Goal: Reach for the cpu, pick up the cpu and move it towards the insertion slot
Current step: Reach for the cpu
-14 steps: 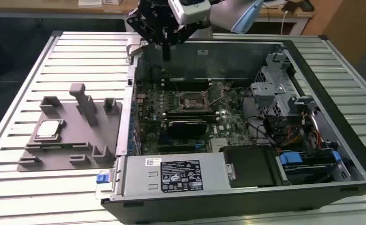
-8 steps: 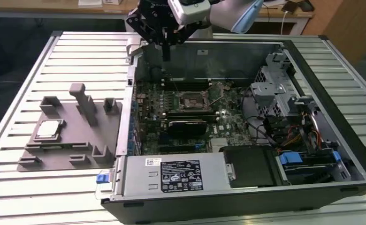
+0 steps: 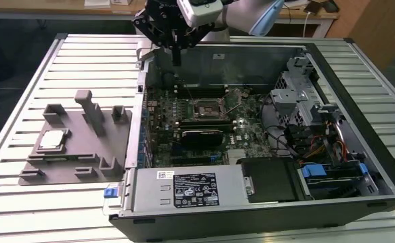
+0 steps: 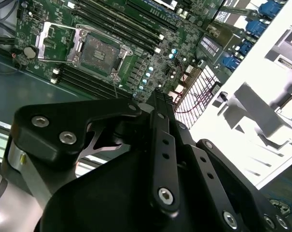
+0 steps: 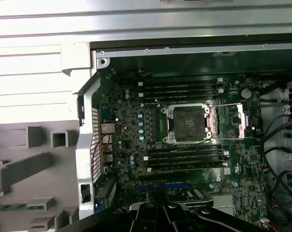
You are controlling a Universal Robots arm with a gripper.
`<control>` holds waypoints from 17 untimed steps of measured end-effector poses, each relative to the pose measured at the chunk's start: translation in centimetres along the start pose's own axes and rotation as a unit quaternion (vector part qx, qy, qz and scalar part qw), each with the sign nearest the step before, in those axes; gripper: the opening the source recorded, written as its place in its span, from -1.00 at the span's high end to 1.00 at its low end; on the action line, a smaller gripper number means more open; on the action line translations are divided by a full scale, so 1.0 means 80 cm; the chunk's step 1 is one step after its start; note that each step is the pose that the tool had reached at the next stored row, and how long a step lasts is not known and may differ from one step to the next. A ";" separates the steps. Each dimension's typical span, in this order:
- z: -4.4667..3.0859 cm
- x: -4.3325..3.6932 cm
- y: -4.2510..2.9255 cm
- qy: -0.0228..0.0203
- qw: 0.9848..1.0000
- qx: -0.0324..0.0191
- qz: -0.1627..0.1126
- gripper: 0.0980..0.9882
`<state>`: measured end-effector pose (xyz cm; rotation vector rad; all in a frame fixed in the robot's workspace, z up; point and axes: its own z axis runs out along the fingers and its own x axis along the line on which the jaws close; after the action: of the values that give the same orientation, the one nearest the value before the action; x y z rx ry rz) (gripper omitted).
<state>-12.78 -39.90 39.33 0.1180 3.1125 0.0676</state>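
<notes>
Fingers [image 3: 175, 54] pinched together with nothing between them. My gripper [image 3: 175, 63] hangs over the back edge of the computer case [image 3: 251, 63], above the insertion slot [image 3: 204, 109]. The cpu [image 3: 53, 140] lies on the grey fixture [image 3: 76, 169], well apart. I judge nothing is picked yet and the reach isn't done.

Open computer case [image 3: 265, 63] on slatted table [image 3: 89, 55]; grey fixture block [image 3: 82, 158] beside it.
</notes>
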 end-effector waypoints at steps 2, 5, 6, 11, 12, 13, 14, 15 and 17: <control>0.0000 0.002 -0.0002 0.000 1.000 0.000 0.000 0.98; 0.0000 0.007 -0.0005 0.000 1.000 0.000 0.000 0.98; 0.0000 0.008 -0.0006 0.000 1.000 0.000 0.000 0.98; 0.0000 0.019 -0.0014 0.000 1.000 0.000 0.000 0.98; 0.0001 0.021 -0.0016 0.000 1.000 0.000 0.000 0.98; 0.0003 0.024 -0.0018 0.000 1.000 0.000 0.000 0.98; 0.0004 0.026 -0.0020 0.000 1.000 0.000 0.000 0.98; 0.0006 0.028 -0.0022 0.000 1.000 0.000 0.000 0.98; 0.0009 0.033 -0.0026 0.000 1.000 0.000 0.000 0.98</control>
<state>-15.44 -39.89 39.18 0.1188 3.1124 0.0677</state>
